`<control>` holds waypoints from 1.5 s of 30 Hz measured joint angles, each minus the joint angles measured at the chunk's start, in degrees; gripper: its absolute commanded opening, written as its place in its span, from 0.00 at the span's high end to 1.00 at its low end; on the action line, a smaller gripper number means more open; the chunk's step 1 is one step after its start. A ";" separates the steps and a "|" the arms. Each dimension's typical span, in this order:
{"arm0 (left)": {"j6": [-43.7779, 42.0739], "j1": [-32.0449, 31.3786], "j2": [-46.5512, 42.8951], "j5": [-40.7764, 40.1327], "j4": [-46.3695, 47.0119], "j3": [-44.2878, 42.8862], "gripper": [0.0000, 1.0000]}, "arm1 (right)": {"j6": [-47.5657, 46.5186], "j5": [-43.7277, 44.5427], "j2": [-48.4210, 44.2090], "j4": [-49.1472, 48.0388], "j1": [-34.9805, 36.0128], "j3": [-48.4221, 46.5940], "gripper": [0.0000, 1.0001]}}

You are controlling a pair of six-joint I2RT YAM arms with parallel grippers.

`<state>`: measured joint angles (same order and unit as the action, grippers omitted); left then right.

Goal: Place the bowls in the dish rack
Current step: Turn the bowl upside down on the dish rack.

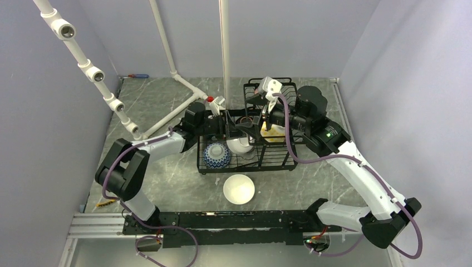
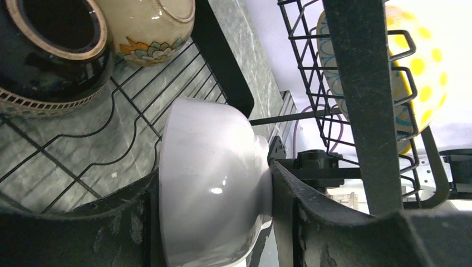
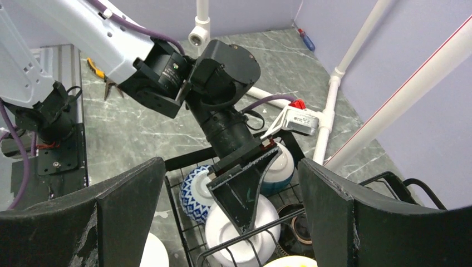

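Observation:
My left gripper (image 1: 240,135) (image 2: 211,181) is shut on a plain white bowl (image 2: 206,150) (image 3: 239,236), one finger on its rim and the other on its foot. The bowl is upside down low over the lower tray of the black dish rack (image 1: 278,162). Around it in the tray sit a blue-patterned bowl (image 1: 216,155) (image 3: 193,194), a teal-and-white bowl (image 3: 282,168), a dark bowl (image 2: 50,55) and a brown-rimmed cream bowl (image 2: 150,22). A yellow-dotted bowl (image 1: 273,133) (image 2: 417,67) rests in the raised basket. My right gripper (image 1: 260,111) (image 3: 228,222) hangs open and empty above the rack.
Another plain white bowl (image 1: 239,188) stands upright on the table in front of the rack. A white pipe frame (image 1: 167,111) runs behind and to the left of the rack, with one vertical pipe (image 1: 225,55) just behind it. A screwdriver (image 1: 138,75) lies at the back left.

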<state>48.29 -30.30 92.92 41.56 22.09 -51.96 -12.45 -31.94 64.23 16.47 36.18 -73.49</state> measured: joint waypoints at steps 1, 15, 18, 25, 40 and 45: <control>0.02 -0.31 0.31 -0.31 0.48 -0.22 0.97 | -0.02 0.00 -0.17 -0.02 0.00 0.04 0.07; 0.44 -4.79 8.31 -4.83 -0.57 -2.60 0.94 | -0.42 -0.02 -0.59 0.02 0.00 0.09 0.07; 0.37 -5.70 10.05 -4.90 -0.66 -4.37 0.92 | -0.46 -0.02 -0.66 0.02 0.00 0.09 0.07; -1.88 -6.91 11.30 -5.46 -4.31 -5.53 0.68 | -0.61 0.02 -1.05 0.13 -0.04 0.48 0.07; -13.53 -9.22 11.91 -9.62 -14.73 -8.57 0.05 | -0.92 -0.04 -1.36 0.13 -0.07 0.94 0.08; -19.17 -10.05 10.54 -14.64 -21.84 -10.69 0.05 | -0.92 -0.09 -1.36 0.13 -0.07 0.94 0.08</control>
<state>29.12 -40.36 103.46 26.92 0.25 -62.65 -13.37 -32.03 62.87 16.60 36.12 -72.55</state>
